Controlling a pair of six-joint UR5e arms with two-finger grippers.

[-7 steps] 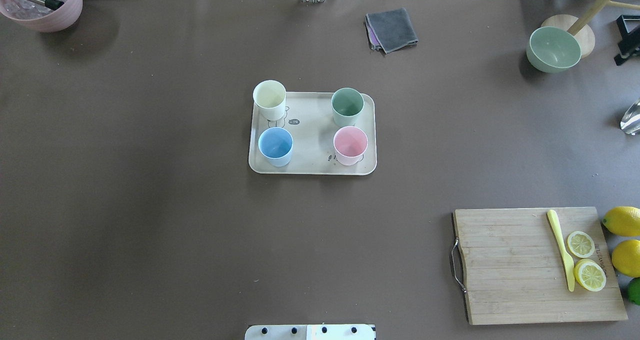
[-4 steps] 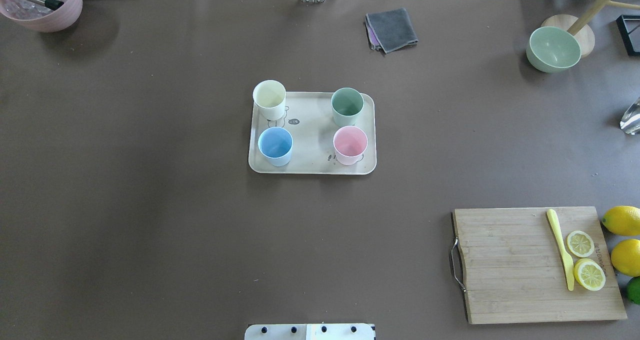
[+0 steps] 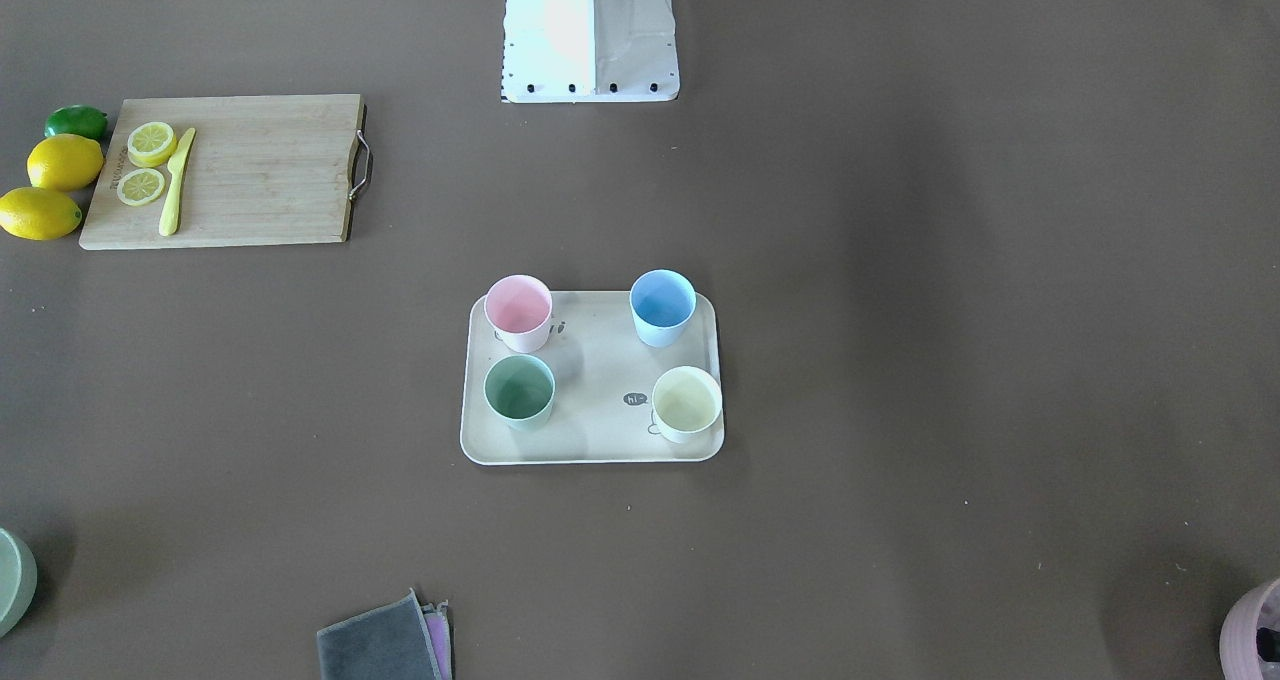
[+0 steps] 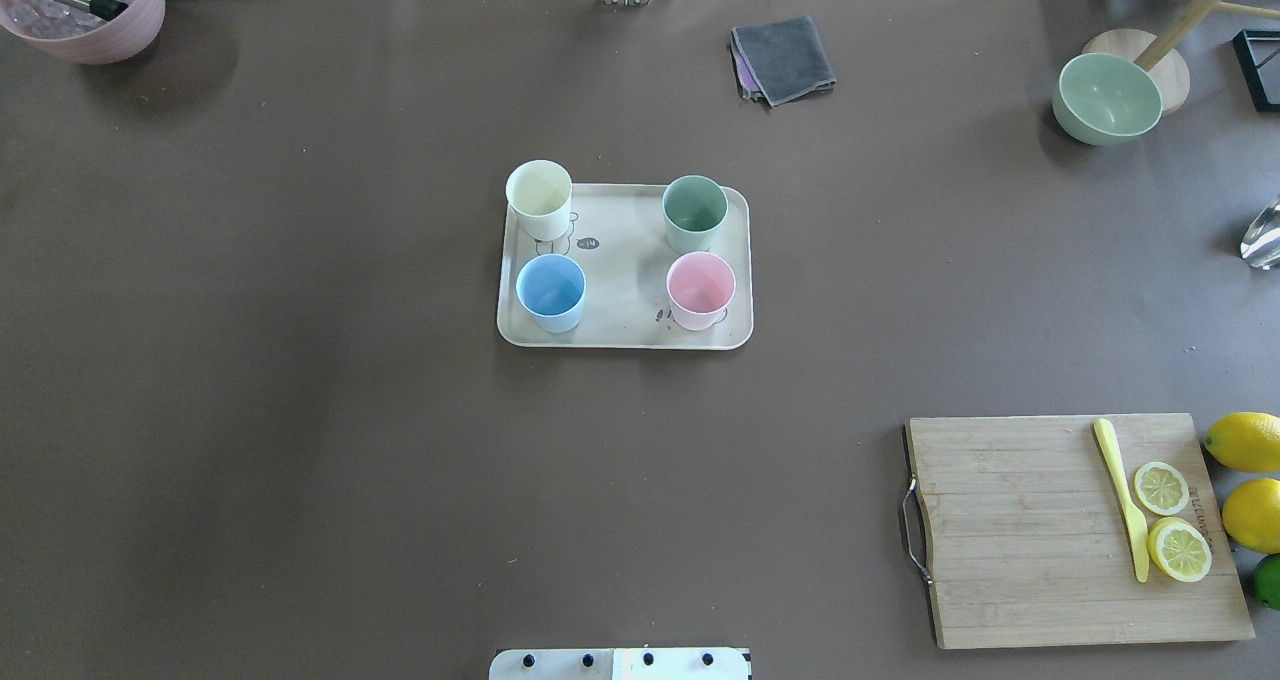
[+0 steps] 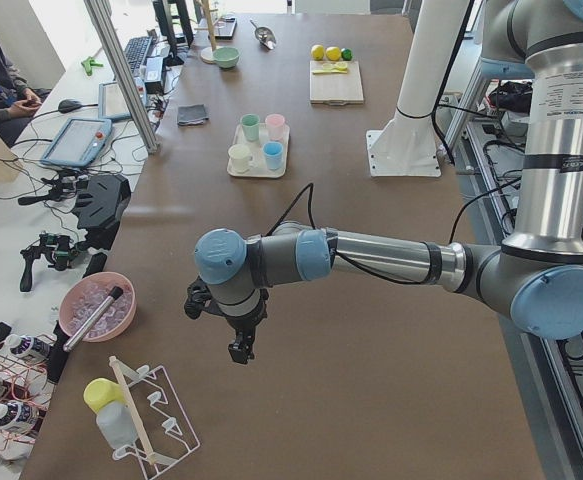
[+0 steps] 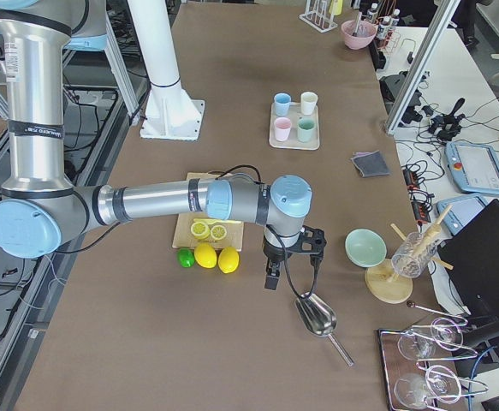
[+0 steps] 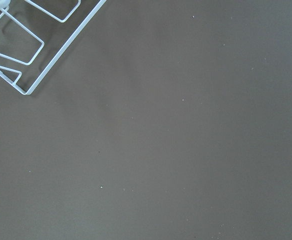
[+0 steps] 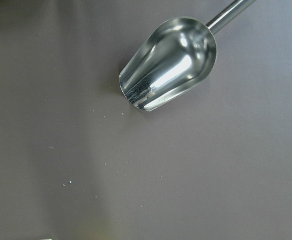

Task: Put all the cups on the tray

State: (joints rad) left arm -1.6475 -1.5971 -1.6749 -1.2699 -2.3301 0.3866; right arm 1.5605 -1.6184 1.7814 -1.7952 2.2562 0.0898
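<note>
The cream tray [image 4: 625, 280] lies mid-table with all the cups upright on it. The cream-yellow cup [image 4: 539, 192] stands at its far left corner, the green cup [image 4: 695, 208] far right, the blue cup [image 4: 550, 289] near left and the pink cup [image 4: 701, 286] near right. The front view shows the same tray [image 3: 600, 380]. My left gripper [image 5: 239, 350] hangs over bare table far off at the left end. My right gripper [image 6: 270, 281] hangs at the right end beside the lemons. Whether either is open or shut I cannot tell.
A wooden cutting board [image 4: 1050, 530] with lemon slices and a yellow knife lies near right, whole lemons [image 4: 1245, 442] beside it. A green bowl [image 4: 1106, 97], a grey cloth [image 4: 783, 58] and a pink bowl [image 4: 85, 5] line the far edge. A metal scoop [image 8: 168, 62] lies under my right wrist, a white wire rack [image 7: 30, 45] under my left.
A dark shape at the overhead view's far right edge has slid out of the frame. The cups and the tray have not moved.
</note>
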